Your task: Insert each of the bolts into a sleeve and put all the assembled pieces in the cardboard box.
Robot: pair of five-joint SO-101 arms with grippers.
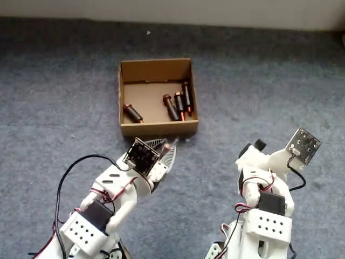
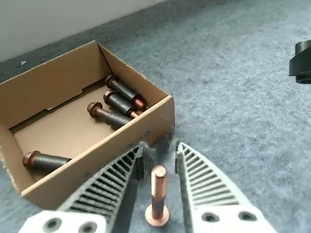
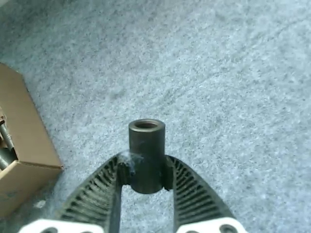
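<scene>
Left gripper (image 2: 160, 146): fingers part open, 1 on either side of a copper bolt (image 2: 158, 191). A gap shows on both sides, so the bolt is not clamped. It stands upright in the gap, head down and tip up toward the wrist camera. The fingertips are just short of the box's near wall.

Right gripper (image 3: 145, 163): fingers closed on a dark sleeve (image 3: 146, 143), gripped at its lower half with the open bore facing the wrist camera. It is over the grey carpet-like cover of the desk (image 1: 64, 81), in the near-right area and well apart from the box.

Box: mid-desk, toward the far edge, top open. Contents:
- 3 assembled pieces (image 1: 178, 103) lie close together by the wall facing the desk's right edge.
- 1 lone piece (image 1: 132, 114) lies by the opposite wall, close to the box's near corner.
</scene>
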